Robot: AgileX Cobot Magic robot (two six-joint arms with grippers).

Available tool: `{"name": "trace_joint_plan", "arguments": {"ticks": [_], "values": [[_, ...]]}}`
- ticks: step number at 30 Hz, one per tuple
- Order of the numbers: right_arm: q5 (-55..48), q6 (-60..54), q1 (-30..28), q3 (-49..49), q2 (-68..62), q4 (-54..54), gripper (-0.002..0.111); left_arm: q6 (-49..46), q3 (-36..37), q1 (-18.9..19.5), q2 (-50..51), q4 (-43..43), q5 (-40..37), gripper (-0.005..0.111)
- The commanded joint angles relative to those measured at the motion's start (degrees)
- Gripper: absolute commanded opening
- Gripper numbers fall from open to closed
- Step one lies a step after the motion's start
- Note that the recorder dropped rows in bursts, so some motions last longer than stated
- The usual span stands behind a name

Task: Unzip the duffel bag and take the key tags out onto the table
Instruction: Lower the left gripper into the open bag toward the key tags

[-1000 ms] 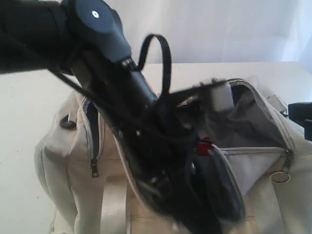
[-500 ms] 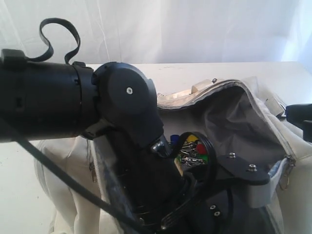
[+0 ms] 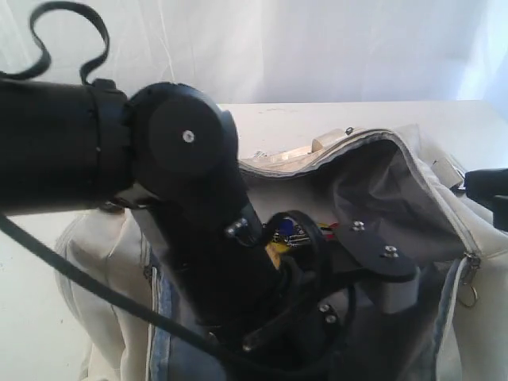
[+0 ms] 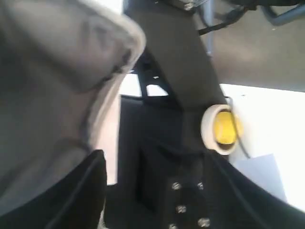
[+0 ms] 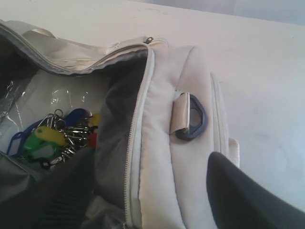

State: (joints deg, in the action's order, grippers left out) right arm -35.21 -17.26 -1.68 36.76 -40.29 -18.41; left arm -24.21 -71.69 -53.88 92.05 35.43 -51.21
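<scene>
While the duffel bag (image 3: pixel 444 206) lies unzipped on the white tabletop (image 3: pixel 317 119), the key tags (image 5: pixel 52 136) rest inside it, on the dark lining beside a sheet of clear plastic (image 5: pixel 62 98). The left arm (image 3: pixel 182 175) reaches down into the opening, and its pincer (image 3: pixel 361 298) is released. The right pincer (image 5: pixel 150 160) is released, its two dark fingers (image 5: pixel 238 195) wide apart over the bag's end, holding nothing.
</scene>
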Motion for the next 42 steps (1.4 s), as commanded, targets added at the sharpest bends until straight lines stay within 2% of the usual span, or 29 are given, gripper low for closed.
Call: {"name": "trace_joint_plan", "arguments": {"ticks": [1,6,8,12,14,17,22,29,36,40,42], "values": [[0.4,-0.4,-0.5,-0.3,0.2,-1.8,0.063,11.2,0.3,2.6,-4.0,-14.5,0.1,0.059],[-2.9,-1.4,-0.5,-0.3,0.2,-6.4,0.063,20.3,0.3,4.1,-5.3,-27.9,-1.0,0.057],[-5.3,-5.4,0.5,-0.3,-0.1,-9.4,0.061,22.0,0.3,4.1,-5.3,-31.4,-1.7,0.057],[-8.7,-15.9,4.0,-0.3,-2.9,-17.4,0.053,27.4,0.3,4.1,-5.6,-41.1,-1.3,0.057],[-10.0,-17.4,5.8,-0.3,-5.2,-18.7,0.048,34.7,0.3,4.1,-6.3,-47.9,0.6,0.057],[-11.7,-17.4,7.4,-0.3,-8.0,-18.7,0.042,42.4,0.3,4.1,-7.6,-52.7,3.9,0.057],[-16.0,-16.4,7.5,-0.3,-12.6,-16.1,0.031,42.5,-1.8,4.1,-7.9,-52.8,4.1,0.057],[-19.7,-2.3,7.5,-0.3,-19.7,-1.5,0.013,42.2,-5.9,4.1,-5.3,-52.5,3.0,0.058],[-23.1,-1.5,7.7,0.0,-24.6,-1.2,0.011,40.2,-10.1,4.1,0.2,-50.5,0.4,0.058],[-23.8,-1.9,7.7,2.5,-23.1,-1.2,0.011,36.6,-16.8,4.5,5.5,-48.8,-3.6,0.058],[-22.6,-2.3,7.7,4.1,-21.2,-1.2,0.011,33.5,-21.1,5.7,8.5,-45.1,-7.4,0.057]]}}
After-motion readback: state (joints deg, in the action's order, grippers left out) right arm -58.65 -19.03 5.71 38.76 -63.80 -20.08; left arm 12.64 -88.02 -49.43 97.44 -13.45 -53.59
